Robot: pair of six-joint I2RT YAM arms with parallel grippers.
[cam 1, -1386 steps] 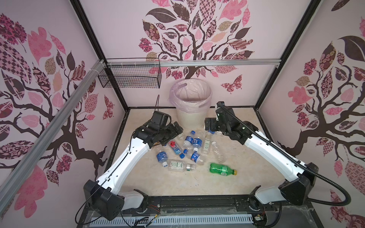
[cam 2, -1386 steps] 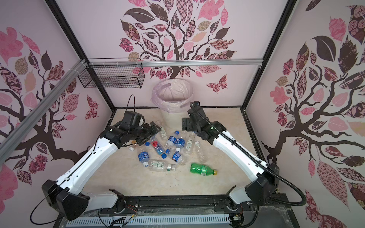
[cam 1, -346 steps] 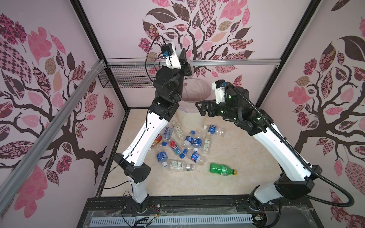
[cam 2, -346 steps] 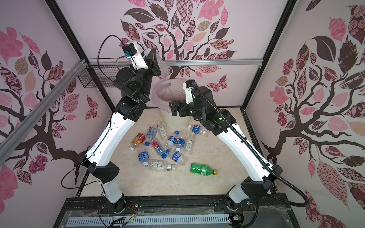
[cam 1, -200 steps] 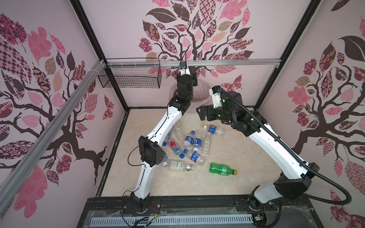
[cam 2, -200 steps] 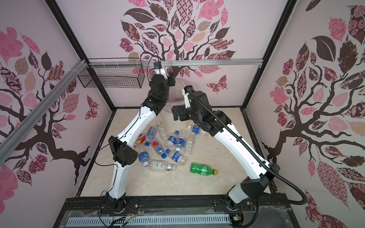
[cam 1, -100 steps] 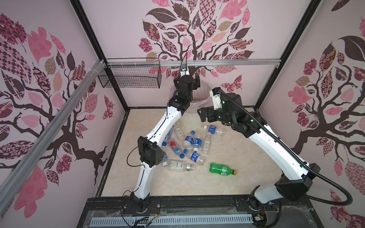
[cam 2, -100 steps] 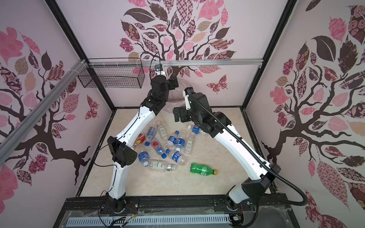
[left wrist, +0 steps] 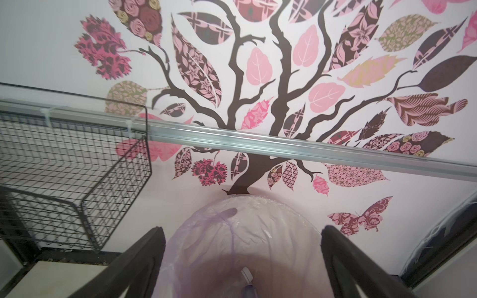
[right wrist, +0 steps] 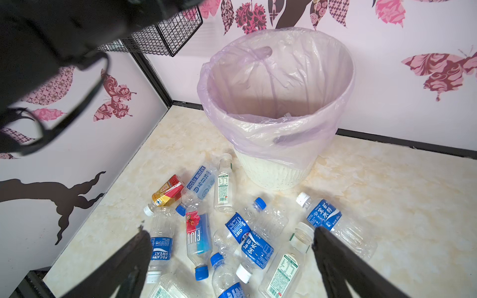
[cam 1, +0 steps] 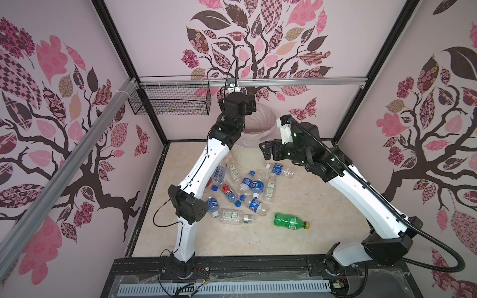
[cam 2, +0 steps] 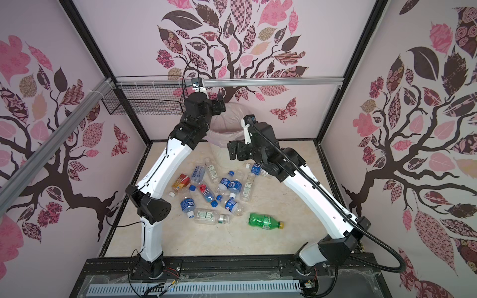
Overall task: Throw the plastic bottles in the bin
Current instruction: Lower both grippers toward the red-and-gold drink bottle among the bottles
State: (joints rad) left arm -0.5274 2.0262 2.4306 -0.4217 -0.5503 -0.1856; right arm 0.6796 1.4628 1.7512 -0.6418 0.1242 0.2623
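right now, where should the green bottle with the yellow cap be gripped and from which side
Grip the green bottle across its labelled mid-body, coming straight down from above, jaws spanning its width. It lies flat on its side on the floor, apart from the pile of other bottles, so both long sides are free; the yellow cap end is narrower and may slip.
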